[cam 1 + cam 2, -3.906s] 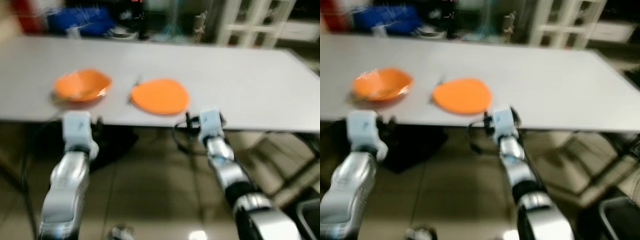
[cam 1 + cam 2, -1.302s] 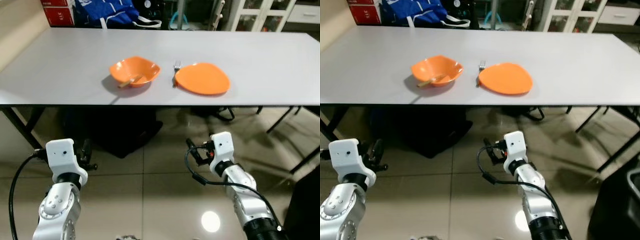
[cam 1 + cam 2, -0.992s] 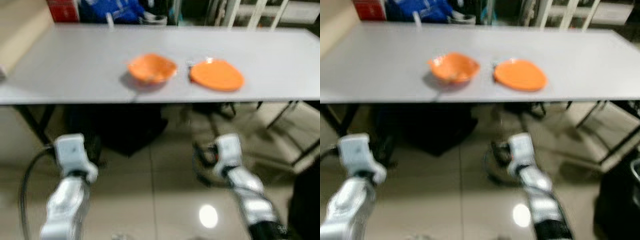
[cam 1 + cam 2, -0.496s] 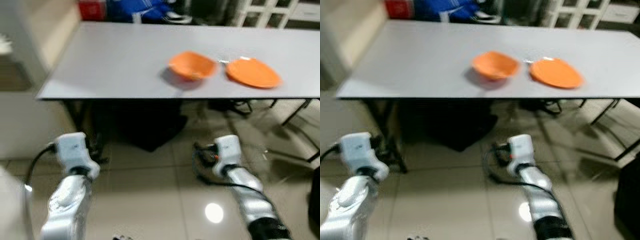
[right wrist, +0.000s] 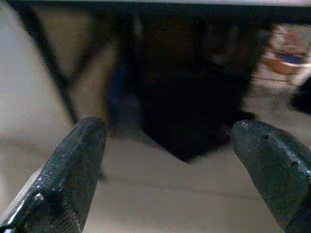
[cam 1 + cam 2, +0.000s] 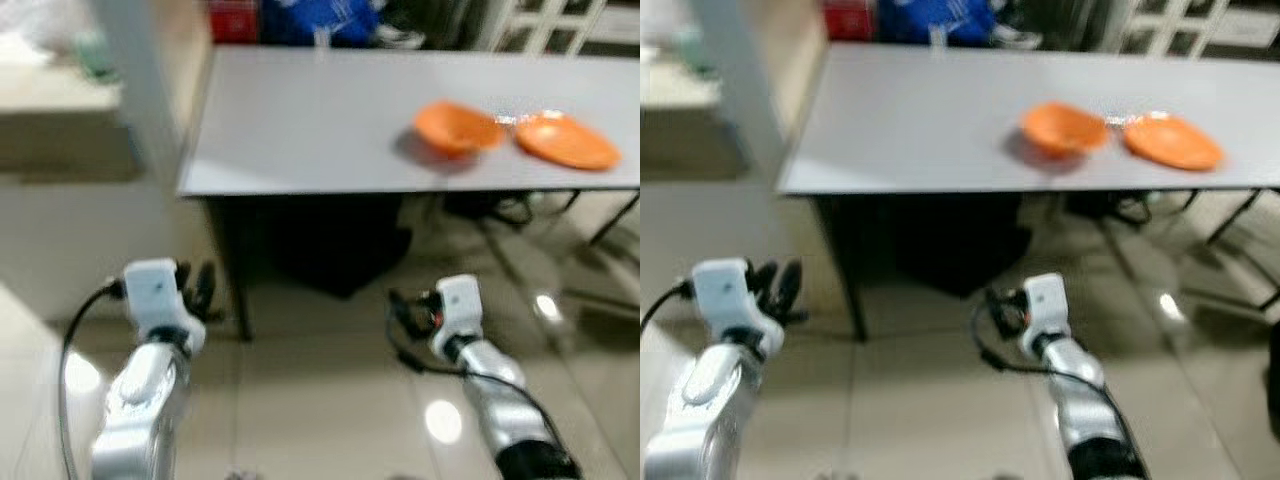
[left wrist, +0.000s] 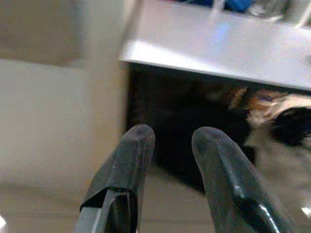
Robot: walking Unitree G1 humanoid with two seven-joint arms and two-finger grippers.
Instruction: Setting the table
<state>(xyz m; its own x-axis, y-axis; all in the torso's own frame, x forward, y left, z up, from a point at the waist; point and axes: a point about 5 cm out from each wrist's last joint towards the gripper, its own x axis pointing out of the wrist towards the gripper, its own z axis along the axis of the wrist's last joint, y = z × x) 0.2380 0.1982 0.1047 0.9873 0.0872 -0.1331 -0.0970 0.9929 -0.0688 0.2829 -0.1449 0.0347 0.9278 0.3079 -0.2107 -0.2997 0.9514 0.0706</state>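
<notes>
A: Where's the tableware?

B: On the grey table (image 6: 330, 120), near the front edge, to robot's right. Orange bowl (image 6: 455, 127) w/ orange plate (image 6: 566, 141) just beside it, plate nearer the right edge. Something small and pale btw them at the back, too blurred to name. Frames soft overall.

A: Grippers?

B: Both low, over the tiled floor (image 6: 300, 400), well short of the table. Left gripper (image 7: 167, 145): fingers parted a little, nothing btw them, pointing toward the dark space under the table edge. Right gripper (image 5: 170, 145): fingers spread wide, empty, aimed at the dark bag-like mass (image 5: 194, 97) under the table.

A: How will the pieces handle?

B: Judging by look, prob. light plastic, thin-walled, stiff, smooth, so likely slippery on the tabletop. Not esp. fragile, I'd guess. Bowl: pinch the rim, one finger inside, one outside. Plate lies flat, so harder; prob. needs a finger under the lip or a slide to the table edge first. Light squeeze should do.

A: Risk?

B: Skidding away when nudged.
</notes>
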